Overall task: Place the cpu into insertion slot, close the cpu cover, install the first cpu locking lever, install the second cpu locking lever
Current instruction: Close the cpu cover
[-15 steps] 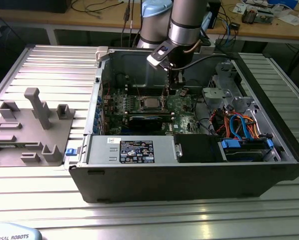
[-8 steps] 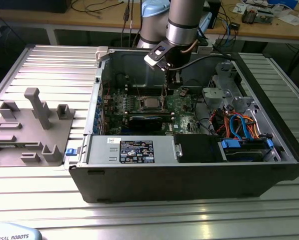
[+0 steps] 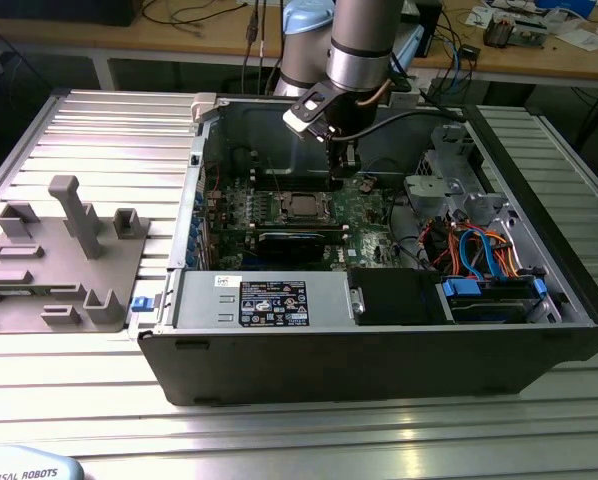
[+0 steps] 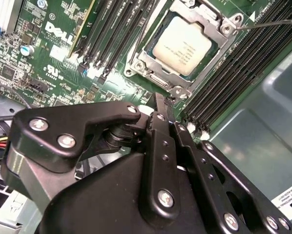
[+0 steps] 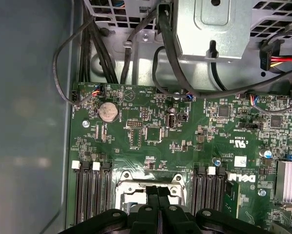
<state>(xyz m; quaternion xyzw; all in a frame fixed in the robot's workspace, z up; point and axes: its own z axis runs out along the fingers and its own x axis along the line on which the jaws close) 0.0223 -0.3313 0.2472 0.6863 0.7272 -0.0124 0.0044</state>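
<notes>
The cpu point(image 4: 185, 41), a dull silver square, lies in the insertion slot point(image 4: 158, 80) on the green motherboard. The silvery cpu cover point(image 4: 210, 59) lies flat around it, and the chip shows through its window. A thin wire lever point(image 4: 270, 22) runs off from one corner of the socket. My gripper point(image 4: 160, 105) hangs just beside the socket's near corner with its black fingers pressed together and nothing visible between them. In the exterior view my gripper point(image 3: 341, 175) stands over the board, just behind the cpu point(image 3: 301, 207). In the first wrist view my gripper point(image 5: 158, 189) points down at the socket frame point(image 5: 124, 187).
The open computer case point(image 3: 379, 360) lies on a ribbed aluminium table. A power supply box point(image 3: 264, 300) fills its front. A drive cage with blue and orange cables point(image 3: 479, 270) sits at the exterior view's right. Black memory slots point(image 4: 112, 34) flank the socket. A grey parts fixture point(image 3: 59, 250) lies outside the case.
</notes>
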